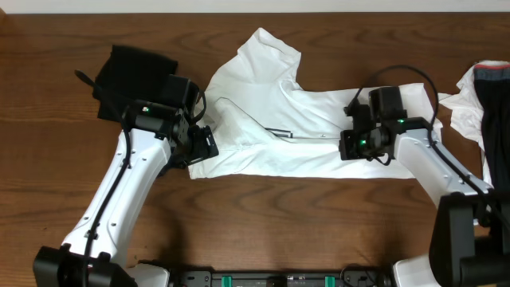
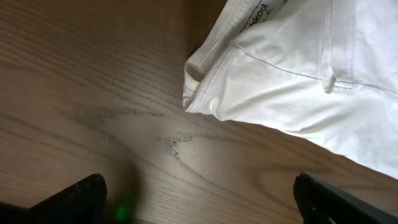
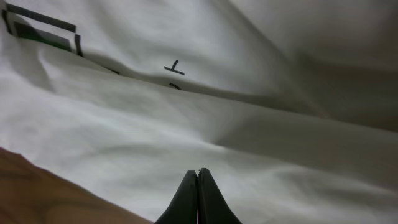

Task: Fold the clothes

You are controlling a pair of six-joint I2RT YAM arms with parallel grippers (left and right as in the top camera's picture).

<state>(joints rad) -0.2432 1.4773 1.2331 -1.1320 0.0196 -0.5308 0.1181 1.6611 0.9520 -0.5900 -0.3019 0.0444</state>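
The T-shirt (image 1: 271, 112) lies spread across the middle of the table (image 1: 255, 231), one part reaching toward the far edge. A second garment (image 1: 131, 68) lies at the far left, near the shirt's left end. More garments (image 1: 486, 104) lie at the right edge. The left gripper (image 1: 203, 147) is at the shirt's near-left corner, and the right gripper (image 1: 351, 143) is over its right part.

The white T-shirt (image 1: 279, 119) is soft, matt cloth with stitched hems. The tabletop (image 1: 263, 223) is dark, grained wood with a low sheen. The black garment (image 1: 127, 68) is matt cloth. The right gripper (image 3: 198, 180) looks like smooth black plastic.
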